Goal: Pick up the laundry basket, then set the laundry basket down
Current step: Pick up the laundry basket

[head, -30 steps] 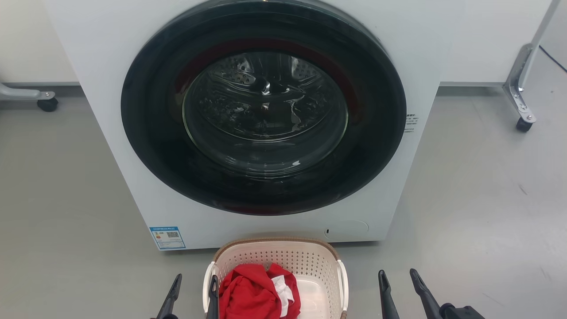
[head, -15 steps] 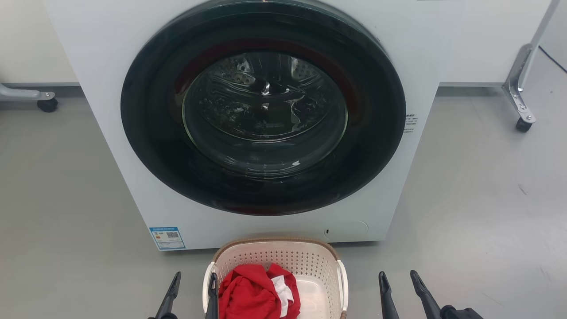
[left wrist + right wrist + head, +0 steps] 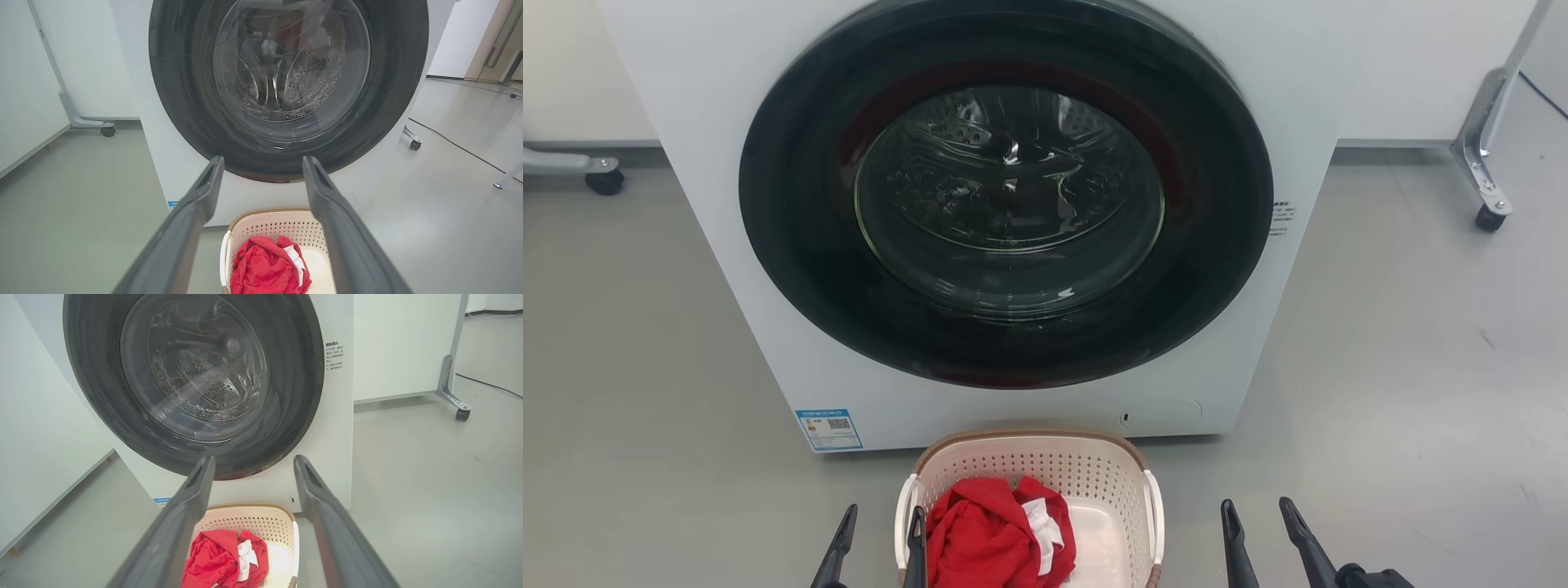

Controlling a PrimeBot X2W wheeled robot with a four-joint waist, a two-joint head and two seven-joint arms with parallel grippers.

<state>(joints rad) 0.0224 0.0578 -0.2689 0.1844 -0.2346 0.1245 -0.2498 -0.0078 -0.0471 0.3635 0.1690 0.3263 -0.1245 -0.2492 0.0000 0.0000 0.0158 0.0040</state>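
The laundry basket (image 3: 1045, 467) is cream-white with perforated walls and a brown rim. It stands on the grey floor just in front of the washing machine, at the bottom centre of the head view. Red clothing (image 3: 984, 531) with a white piece lies inside it. My left gripper (image 3: 885, 510) is open, and its inner finger overlaps the basket's left handle (image 3: 903, 510); contact cannot be told. My right gripper (image 3: 1255, 502) is open over bare floor to the right of the basket. Both wrist views look forward past open fingers, left (image 3: 262, 159) and right (image 3: 254, 458), at the washing machine door, with the basket (image 3: 269, 226) (image 3: 253, 522) below.
A white front-loading washing machine (image 3: 1005, 204) with its dark round door shut stands directly behind the basket. Wheeled frame legs stand at the far left (image 3: 605, 181) and far right (image 3: 1489, 216). A thin cable (image 3: 457, 145) runs over the floor on the right.
The whole head picture has shifted slightly upward, so the camera moved. Both grippers stay open in nearly the same places, and the basket stays on the floor.
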